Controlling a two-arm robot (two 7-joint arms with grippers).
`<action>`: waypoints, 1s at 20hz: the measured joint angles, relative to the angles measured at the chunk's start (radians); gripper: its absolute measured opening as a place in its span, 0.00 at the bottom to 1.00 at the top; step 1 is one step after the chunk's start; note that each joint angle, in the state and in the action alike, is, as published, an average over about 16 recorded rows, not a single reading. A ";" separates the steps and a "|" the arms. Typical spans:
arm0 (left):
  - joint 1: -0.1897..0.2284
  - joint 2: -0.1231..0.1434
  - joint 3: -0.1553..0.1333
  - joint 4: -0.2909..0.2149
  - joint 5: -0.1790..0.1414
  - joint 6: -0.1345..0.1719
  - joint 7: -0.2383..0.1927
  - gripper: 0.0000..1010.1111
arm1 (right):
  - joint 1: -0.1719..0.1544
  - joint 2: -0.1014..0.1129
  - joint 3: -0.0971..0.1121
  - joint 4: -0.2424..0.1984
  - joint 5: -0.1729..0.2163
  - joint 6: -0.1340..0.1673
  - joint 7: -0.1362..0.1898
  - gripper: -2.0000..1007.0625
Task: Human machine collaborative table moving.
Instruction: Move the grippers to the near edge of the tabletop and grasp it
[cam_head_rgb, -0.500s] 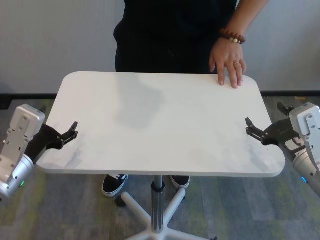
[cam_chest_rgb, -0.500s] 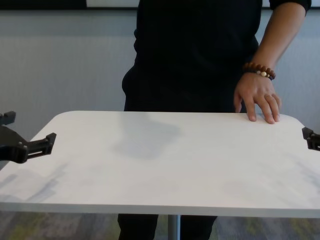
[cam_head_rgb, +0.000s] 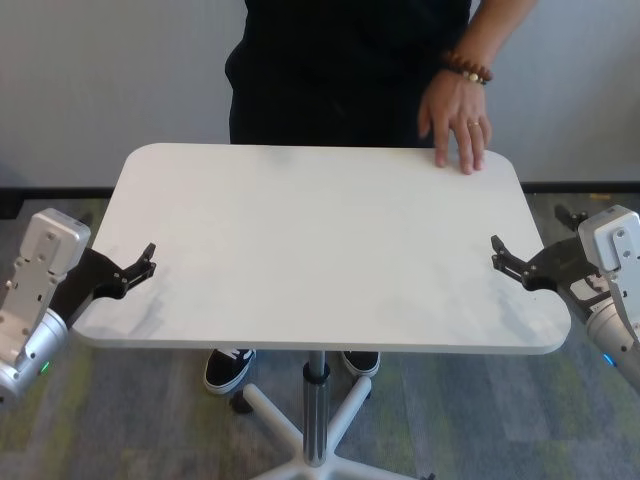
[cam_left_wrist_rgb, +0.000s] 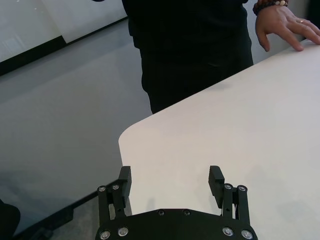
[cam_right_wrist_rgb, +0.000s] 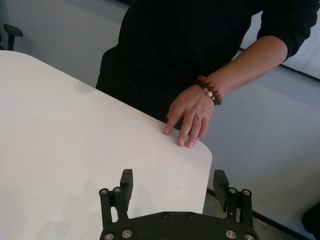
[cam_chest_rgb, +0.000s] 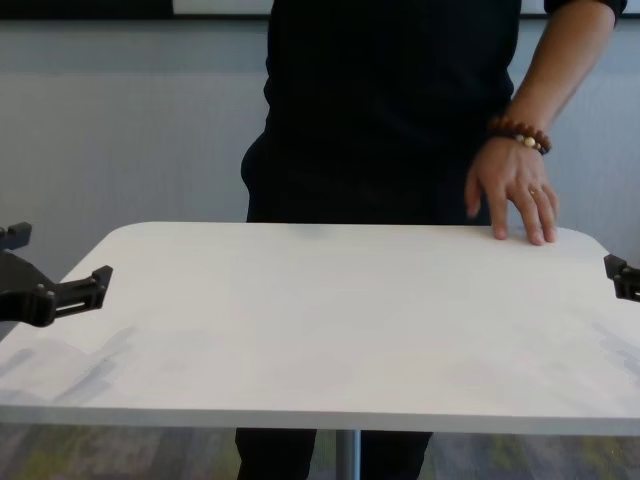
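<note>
The white table (cam_head_rgb: 320, 240) stands between my two arms on its silver pole (cam_head_rgb: 316, 405). The human (cam_head_rgb: 340, 70), in black, stands at its far side, with one hand (cam_head_rgb: 456, 125) with a bead bracelet resting on the far right corner. My left gripper (cam_head_rgb: 143, 265) is open at the table's left edge, its fingers just over the top; it also shows in the left wrist view (cam_left_wrist_rgb: 170, 177) and the chest view (cam_chest_rgb: 98, 283). My right gripper (cam_head_rgb: 500, 255) is open at the right edge, and shows in the right wrist view (cam_right_wrist_rgb: 172, 182). Neither holds anything.
The table's white star base (cam_head_rgb: 300, 440) spreads over grey-green carpet under the top. The human's shoes (cam_head_rgb: 228, 368) stand just behind the pole. A grey wall (cam_head_rgb: 110, 70) runs behind the human. Part of a dark chair (cam_right_wrist_rgb: 12, 31) shows in the right wrist view.
The human has shifted slightly and the hand on the far right corner has moved a little. The shadow on the table top has faded. Both grippers and the table stay where they were.
</note>
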 joint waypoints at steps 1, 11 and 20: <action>0.000 0.000 0.000 0.000 0.000 0.000 0.000 0.99 | 0.000 0.000 0.000 0.000 0.000 0.000 0.000 1.00; 0.000 0.000 0.000 0.000 0.000 0.000 0.000 0.99 | 0.000 0.000 0.000 0.000 0.000 0.000 0.000 1.00; 0.000 0.000 0.000 0.000 0.000 0.000 0.000 0.99 | 0.000 0.000 0.000 0.000 0.000 0.000 0.000 1.00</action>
